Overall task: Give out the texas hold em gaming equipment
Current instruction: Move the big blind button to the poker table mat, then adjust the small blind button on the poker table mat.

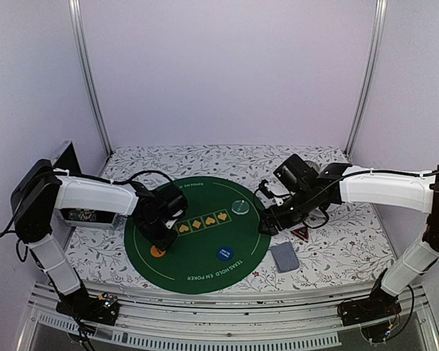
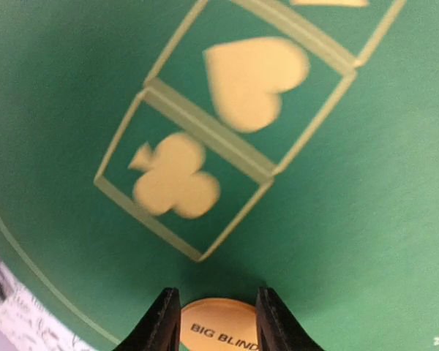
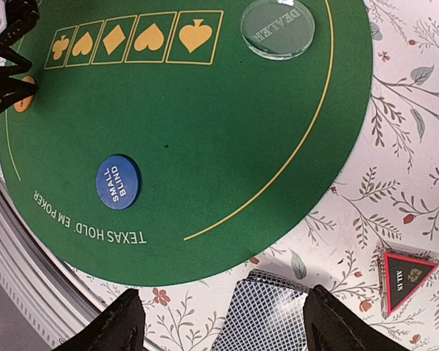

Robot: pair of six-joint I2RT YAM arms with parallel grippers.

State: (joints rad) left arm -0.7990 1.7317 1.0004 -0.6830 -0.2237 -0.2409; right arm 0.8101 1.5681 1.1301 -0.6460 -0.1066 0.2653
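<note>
Left jaws closely flank the orange button [image 2: 218,327].

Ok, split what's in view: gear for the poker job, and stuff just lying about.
Job: orange round BIG BLIND button; blue round SMALL BLIND button; clear DEALER disc; red-black triangle marker; grey-blue-backed card deck.
Just there: green round felt mat; floral tablecloth.
</note>
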